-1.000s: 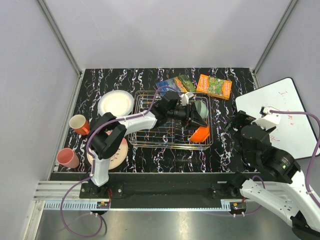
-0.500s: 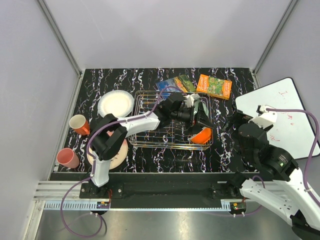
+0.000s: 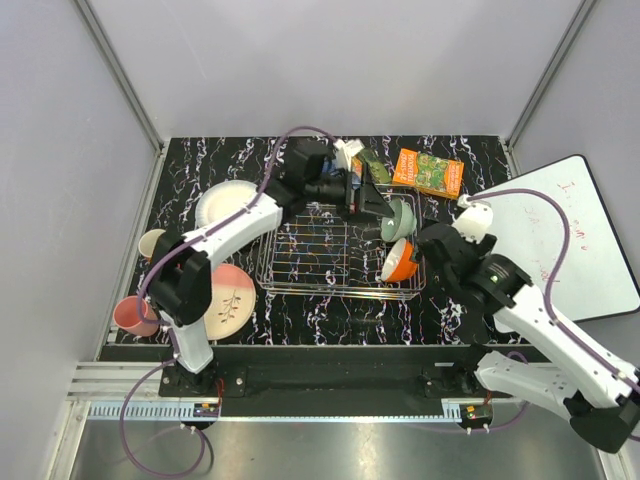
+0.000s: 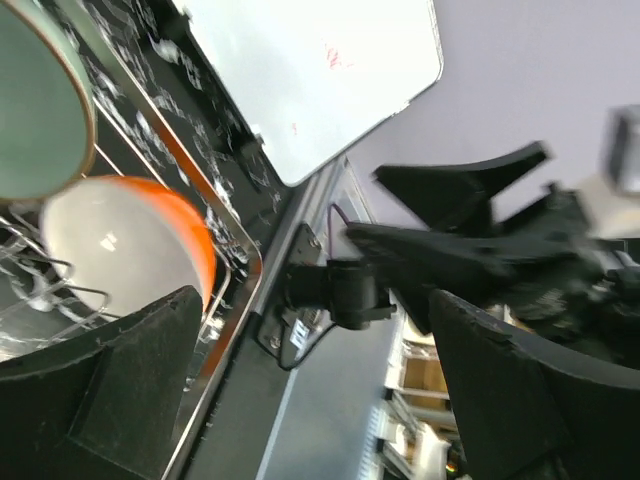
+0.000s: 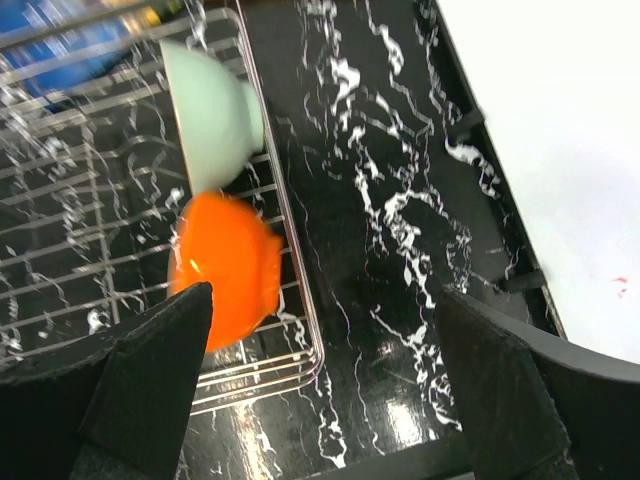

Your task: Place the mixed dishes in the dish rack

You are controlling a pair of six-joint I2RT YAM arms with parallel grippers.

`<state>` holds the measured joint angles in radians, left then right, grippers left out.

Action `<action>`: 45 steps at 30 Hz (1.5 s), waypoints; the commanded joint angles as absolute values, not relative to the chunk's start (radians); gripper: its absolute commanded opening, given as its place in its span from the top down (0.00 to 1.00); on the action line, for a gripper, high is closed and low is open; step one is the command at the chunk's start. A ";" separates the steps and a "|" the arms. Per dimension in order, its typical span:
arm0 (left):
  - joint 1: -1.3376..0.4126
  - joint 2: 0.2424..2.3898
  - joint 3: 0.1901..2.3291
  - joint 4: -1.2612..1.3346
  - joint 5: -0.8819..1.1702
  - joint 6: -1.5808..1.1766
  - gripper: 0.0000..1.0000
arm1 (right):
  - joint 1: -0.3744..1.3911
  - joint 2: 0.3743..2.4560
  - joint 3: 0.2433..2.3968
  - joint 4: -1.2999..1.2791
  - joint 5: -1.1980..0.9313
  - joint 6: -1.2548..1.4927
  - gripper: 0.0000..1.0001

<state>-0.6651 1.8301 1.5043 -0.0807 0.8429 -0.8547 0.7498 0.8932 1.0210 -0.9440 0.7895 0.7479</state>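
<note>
The dish rack (image 3: 330,255) holds the pale green bowl (image 3: 399,220) and the orange-outside cream bowl (image 3: 401,262), both on edge at its right end. My left gripper (image 3: 372,203) is open and empty, raised over the rack's back right, just left of the green bowl. My right gripper (image 3: 428,258) is open and empty beside the rack's right rim. The white plate (image 3: 230,205), the pink-and-cream plate (image 3: 226,300) and the pink cup (image 3: 130,315) lie left of the rack. Both bowls show in the left wrist view (image 4: 40,110) (image 4: 120,240) and the right wrist view (image 5: 210,100) (image 5: 225,270).
An orange and cream cup (image 3: 150,243) stands at the left edge, partly behind my left arm. Printed packets (image 3: 428,172) lie behind the rack. A white board with red writing (image 3: 560,230) lies at the right. The rack's rim (image 5: 295,260) is close to my right gripper.
My left gripper has pulled up and back from the rack's right end, leaving the orange bowl there. My right arm has swung left toward the rack's right rim.
</note>
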 commanded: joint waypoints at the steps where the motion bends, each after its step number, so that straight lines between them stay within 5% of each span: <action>1: -0.611 1.711 1.519 -0.153 0.876 -0.733 0.01 | 0.750 0.974 1.042 -0.977 0.747 0.815 0.00; 8: -0.577 1.655 1.427 -0.196 0.859 -0.623 0.01 | 0.750 0.985 1.032 -0.936 0.715 0.810 0.00; 18: -0.319 1.735 1.989 -0.955 0.465 -0.040 0.01 | 0.752 0.945 1.131 -0.824 0.793 0.730 0.00; 24: -0.144 1.709 2.003 -0.980 0.394 0.035 0.01 | 0.749 0.838 0.993 -0.635 0.615 0.644 0.00; 26: -0.138 1.715 1.994 -0.995 0.300 0.093 0.02 | 0.747 0.860 1.000 -0.672 0.623 0.621 0.07; 28: -0.140 1.723 1.973 -0.999 0.194 0.132 0.19 | 0.749 0.902 1.029 -0.707 0.633 0.623 0.19; 31: -0.138 1.700 1.878 -0.994 0.037 0.216 0.23 | 0.749 0.942 1.058 -0.785 0.675 0.650 0.16; 38: -0.137 1.375 1.279 -0.749 -0.129 0.535 0.20 | 0.747 0.893 1.040 -0.795 0.713 0.652 0.14; 45: -0.137 1.195 1.017 -0.588 -0.137 0.730 0.18 | 0.749 0.904 1.025 -0.785 0.707 0.656 0.13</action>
